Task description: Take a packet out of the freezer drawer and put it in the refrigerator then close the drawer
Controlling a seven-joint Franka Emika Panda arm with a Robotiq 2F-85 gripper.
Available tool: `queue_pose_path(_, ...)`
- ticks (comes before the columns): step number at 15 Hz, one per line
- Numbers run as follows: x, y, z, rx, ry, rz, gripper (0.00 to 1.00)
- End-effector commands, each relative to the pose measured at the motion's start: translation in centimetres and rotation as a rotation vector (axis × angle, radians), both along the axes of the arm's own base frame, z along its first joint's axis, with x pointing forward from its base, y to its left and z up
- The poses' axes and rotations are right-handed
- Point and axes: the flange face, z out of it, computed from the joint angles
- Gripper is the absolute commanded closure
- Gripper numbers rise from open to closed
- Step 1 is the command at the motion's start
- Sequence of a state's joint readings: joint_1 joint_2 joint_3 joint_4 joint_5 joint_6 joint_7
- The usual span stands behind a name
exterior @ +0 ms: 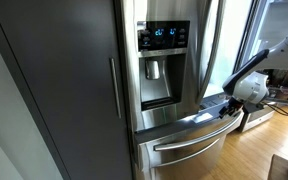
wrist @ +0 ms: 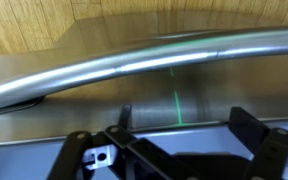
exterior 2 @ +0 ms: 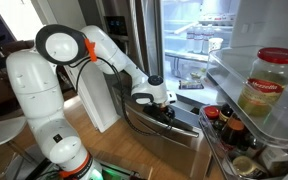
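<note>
The freezer drawer (exterior: 184, 135) is a steel pull-out below the refrigerator (exterior: 164, 60), with a long curved bar handle (exterior: 189, 147). It stands a little way out, and a bright strip of its inside (exterior: 199, 118) shows. In the wrist view the handle (wrist: 144, 62) crosses the top above the drawer front (wrist: 84, 105). My gripper (wrist: 184, 113) is open and empty, its fingers spread wide just above the drawer's top edge. It also shows in both exterior views (exterior: 246, 92) (exterior 2: 156, 100), over the drawer (exterior 2: 169, 128). A packet is in view inside the refrigerator.
The refrigerator's door (exterior 2: 269, 90) on one side stands open, with a jar (exterior 2: 264, 80) and bottles (exterior 2: 224, 125) on its shelves. The lit shelves inside (exterior 2: 199, 40) hold food. A dark grey cabinet panel (exterior: 64, 80) stands beside the fridge. The floor (exterior: 264, 140) is wood.
</note>
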State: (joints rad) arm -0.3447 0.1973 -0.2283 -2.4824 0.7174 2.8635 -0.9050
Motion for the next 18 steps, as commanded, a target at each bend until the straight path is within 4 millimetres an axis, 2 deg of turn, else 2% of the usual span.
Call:
queue_pose_path(1,1.8,-0.2,-0.5,-0.015,-0.005,0.009,0.0)
queue_pose_path(3,0.4,0.5,0.6,-0.044,0.008,0.033,0.0)
queue_pose_path(11,-5.6,0.3,3.5,-0.121,0.049,0.095,0.0)
queue_pose_path(14,-7.3,0.6,5.8,-0.106,0.025,0.101,0.0)
queue_pose_path(18,-8.7,1.2,9.8,-0.011,0.013,0.041,0.0)
